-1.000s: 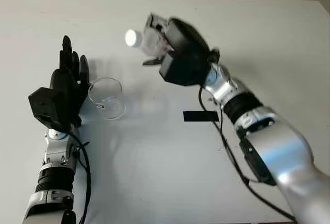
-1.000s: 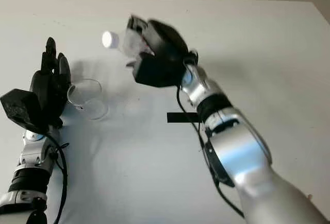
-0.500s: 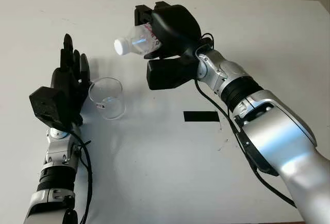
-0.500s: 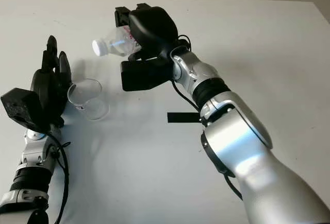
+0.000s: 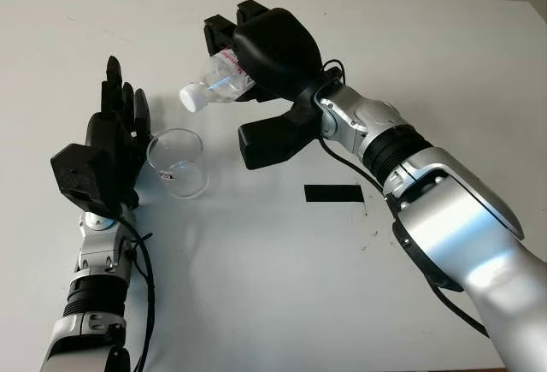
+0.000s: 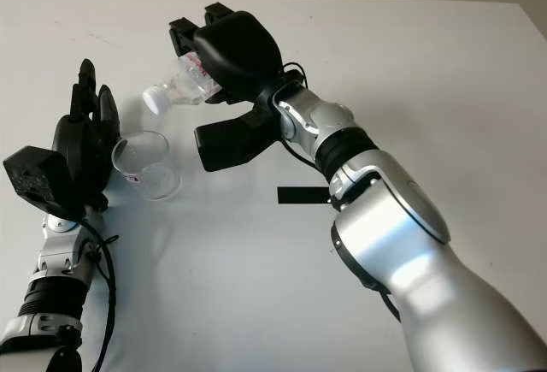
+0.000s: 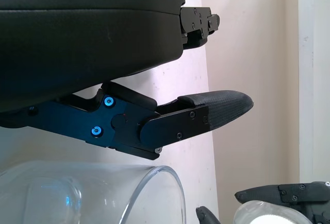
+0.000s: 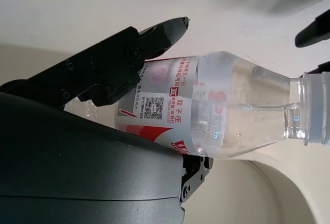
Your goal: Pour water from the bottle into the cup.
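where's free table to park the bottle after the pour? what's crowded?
Free: the table on the far side of the right arm, and the near stretch between the two forearms, below the black tape strip. Crowded: the left hand, open, stands beside the cup, with the bottle in the right hand tilted above it.

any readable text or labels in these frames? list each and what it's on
Bottle label, held in the right robot hand: red-and-white print with a QR code and Chinese characters, too small to read reliably.
Cup: a small mark near its base, unreadable.
Black strip on the table: no text.
Left robot hand, open beside the cup: no markings.
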Tool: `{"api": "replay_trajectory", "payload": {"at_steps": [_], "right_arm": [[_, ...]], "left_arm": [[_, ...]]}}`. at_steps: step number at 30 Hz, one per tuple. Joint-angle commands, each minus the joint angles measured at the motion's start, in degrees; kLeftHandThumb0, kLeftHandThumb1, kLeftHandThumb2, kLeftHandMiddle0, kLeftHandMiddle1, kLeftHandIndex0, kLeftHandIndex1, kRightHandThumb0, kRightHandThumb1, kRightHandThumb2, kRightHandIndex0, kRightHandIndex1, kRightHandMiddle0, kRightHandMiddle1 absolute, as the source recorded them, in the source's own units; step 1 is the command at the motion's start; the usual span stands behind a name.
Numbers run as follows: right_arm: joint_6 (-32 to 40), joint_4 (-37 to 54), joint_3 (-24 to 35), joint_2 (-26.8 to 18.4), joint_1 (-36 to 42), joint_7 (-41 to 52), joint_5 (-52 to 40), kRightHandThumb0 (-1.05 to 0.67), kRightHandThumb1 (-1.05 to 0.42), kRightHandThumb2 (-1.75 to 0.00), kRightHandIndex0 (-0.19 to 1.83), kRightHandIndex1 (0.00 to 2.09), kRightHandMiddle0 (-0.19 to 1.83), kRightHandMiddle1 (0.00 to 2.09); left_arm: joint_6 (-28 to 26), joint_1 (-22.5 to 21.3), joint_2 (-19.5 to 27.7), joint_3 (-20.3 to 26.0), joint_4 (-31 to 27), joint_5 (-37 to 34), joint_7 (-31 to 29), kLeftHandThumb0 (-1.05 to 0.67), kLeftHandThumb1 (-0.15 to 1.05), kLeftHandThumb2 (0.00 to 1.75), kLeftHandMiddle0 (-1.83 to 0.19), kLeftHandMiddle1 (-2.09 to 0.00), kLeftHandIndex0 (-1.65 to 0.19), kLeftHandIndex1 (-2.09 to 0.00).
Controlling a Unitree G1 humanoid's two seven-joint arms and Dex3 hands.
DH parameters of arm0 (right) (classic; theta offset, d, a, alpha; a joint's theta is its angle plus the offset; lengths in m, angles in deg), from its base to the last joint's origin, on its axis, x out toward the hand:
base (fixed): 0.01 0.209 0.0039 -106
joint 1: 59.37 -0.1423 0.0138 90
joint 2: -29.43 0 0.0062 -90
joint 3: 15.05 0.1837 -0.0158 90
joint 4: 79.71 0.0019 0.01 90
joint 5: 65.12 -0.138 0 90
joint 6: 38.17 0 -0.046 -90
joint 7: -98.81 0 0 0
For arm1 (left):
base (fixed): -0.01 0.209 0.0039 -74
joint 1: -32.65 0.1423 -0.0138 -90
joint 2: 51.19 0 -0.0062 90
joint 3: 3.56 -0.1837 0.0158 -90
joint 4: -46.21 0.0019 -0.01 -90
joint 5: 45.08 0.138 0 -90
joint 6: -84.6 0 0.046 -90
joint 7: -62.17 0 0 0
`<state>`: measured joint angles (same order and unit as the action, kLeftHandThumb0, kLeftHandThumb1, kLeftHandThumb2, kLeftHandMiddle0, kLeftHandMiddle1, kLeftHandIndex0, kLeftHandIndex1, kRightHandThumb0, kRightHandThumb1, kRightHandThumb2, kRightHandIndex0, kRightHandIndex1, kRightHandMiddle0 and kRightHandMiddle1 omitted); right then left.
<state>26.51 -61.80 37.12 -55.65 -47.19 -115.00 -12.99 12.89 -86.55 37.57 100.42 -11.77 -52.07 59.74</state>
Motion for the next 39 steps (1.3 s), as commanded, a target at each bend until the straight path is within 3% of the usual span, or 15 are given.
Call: {"api": "replay_trajectory", "payload": {"at_steps": [1, 4, 10, 19, 24, 29, 39], "right_arm": [[-0.76, 1.47, -0.55, -0.34, -2.92, -1.99, 0.71, -0.23, -1.05, -0.13, 1.02, 2.09, 0.43, 2.09], [-1.34, 1.93, -1.04, -0.24, -3.05, -3.88, 1.49, -0.23, -1.04, -0.17, 1.03, 2.09, 0.55, 2.09], [-1.19, 3.00, -2.67, -0.39, -3.31, -7.90, 3.61, -0.25, -1.04, -0.08, 1.04, 2.09, 0.66, 2.09], [-3.22, 4.38, -4.45, -0.86, -3.36, -12.14, 6.01, -0.26, -0.97, -0.04, 1.03, 2.09, 0.51, 2.09], [-2.94, 4.96, -6.43, -1.17, -3.41, -15.28, 8.60, -0.29, -0.94, -0.05, 1.00, 2.09, 0.44, 1.96], [-1.19, 5.13, -8.93, -1.49, -3.83, -18.60, 11.95, -0.34, -0.95, -0.05, 1.08, 2.09, 0.49, 2.08], [1.06, 5.39, -10.76, -1.51, -4.03, -19.38, 13.99, -0.41, -0.90, -0.05, 1.05, 2.09, 0.52, 1.79]], "left_arm": [[0.44, -0.44, -0.56, 0.04, 0.47, -0.24, 0.09, -0.71, 1.05, 0.64, 0.07, -0.05, 0.10, -0.05], [0.64, -0.45, -0.48, 0.08, 0.63, -0.05, 0.09, -0.71, 1.05, 0.64, 0.07, -0.05, 0.10, -0.05], [0.84, -0.54, -0.52, -0.10, 0.64, 0.41, 0.42, -0.71, 1.05, 0.65, 0.07, -0.05, 0.10, -0.05], [1.43, -0.82, -0.45, -0.06, 1.49, 0.21, -0.35, -0.71, 1.05, 0.65, 0.08, -0.05, 0.11, -0.05], [1.89, -0.93, -0.56, 0.04, 1.73, 0.22, -0.27, -0.72, 1.05, 0.64, 0.08, -0.05, 0.11, -0.05], [1.57, -0.93, -0.58, 0.06, 1.62, 0.13, -0.18, -0.72, 1.05, 0.64, 0.08, -0.06, 0.10, -0.05], [1.51, -0.90, -0.57, 0.11, 1.53, 0.01, -0.38, -0.71, 1.05, 0.65, 0.09, -0.05, 0.11, -0.05]]}}
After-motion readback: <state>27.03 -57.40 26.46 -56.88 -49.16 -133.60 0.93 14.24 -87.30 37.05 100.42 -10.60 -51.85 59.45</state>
